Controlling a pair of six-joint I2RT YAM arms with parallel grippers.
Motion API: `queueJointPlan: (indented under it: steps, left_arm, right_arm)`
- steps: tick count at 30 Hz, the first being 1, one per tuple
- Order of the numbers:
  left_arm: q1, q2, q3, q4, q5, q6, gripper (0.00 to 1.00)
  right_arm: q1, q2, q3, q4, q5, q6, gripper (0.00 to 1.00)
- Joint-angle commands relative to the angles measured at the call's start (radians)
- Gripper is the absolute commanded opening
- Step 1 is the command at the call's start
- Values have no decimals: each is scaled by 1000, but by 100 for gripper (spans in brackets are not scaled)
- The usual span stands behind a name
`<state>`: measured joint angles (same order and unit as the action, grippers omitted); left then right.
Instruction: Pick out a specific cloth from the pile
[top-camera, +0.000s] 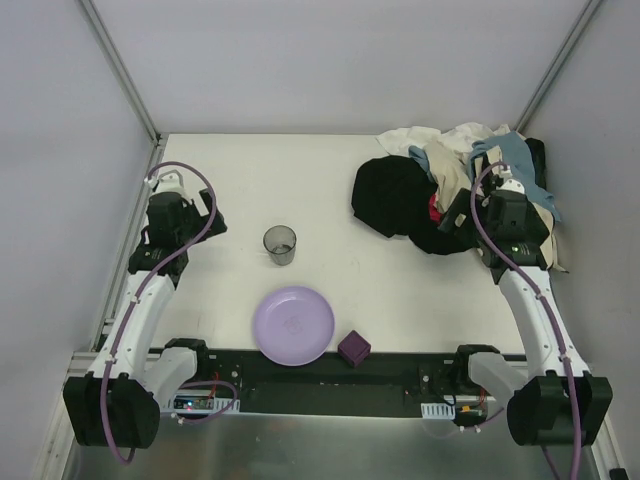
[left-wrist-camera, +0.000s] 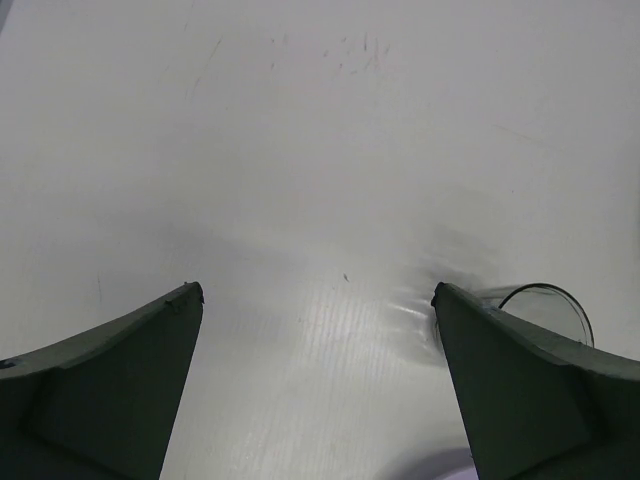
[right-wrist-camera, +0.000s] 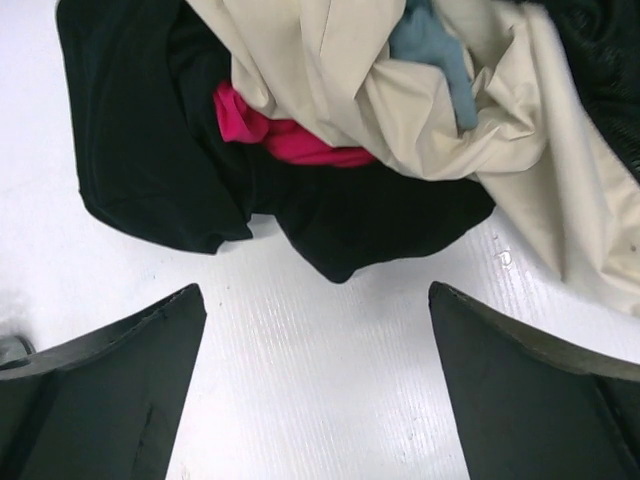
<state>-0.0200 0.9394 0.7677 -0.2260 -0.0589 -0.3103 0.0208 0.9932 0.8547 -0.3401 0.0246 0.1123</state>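
The pile (top-camera: 450, 190) is a mound of black, beige, white, light blue and red-pink clothes at the table's far right. In the right wrist view, black fabric (right-wrist-camera: 150, 150) spreads on the left, with more black folds (right-wrist-camera: 380, 215) under a beige piece (right-wrist-camera: 400, 100), a red-pink piece (right-wrist-camera: 270, 130) and a light blue piece (right-wrist-camera: 440, 50). I cannot tell which black fold is the small narrow cloth. My right gripper (right-wrist-camera: 315, 292) is open and empty over bare table just short of the pile's edge; it also shows in the top view (top-camera: 458, 216). My left gripper (left-wrist-camera: 317, 290) is open and empty over bare table at the left (top-camera: 208, 222).
A grey cup (top-camera: 280, 244) stands mid-table and shows behind my left gripper's right finger (left-wrist-camera: 548, 306). A purple plate (top-camera: 293, 325) and a small purple cube (top-camera: 353, 348) sit near the front edge. White walls enclose the table.
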Motion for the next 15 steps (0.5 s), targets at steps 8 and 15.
queueJointPlan:
  steps: [8,15]
  left_arm:
    - [-3,75,128,-58,172,34,99]
    - [-3,47,139,54,326,88,99]
  right_arm:
    - [13,180,135,-16,-68,-3,96]
    - [37,235,179,-25,-63,-13,96]
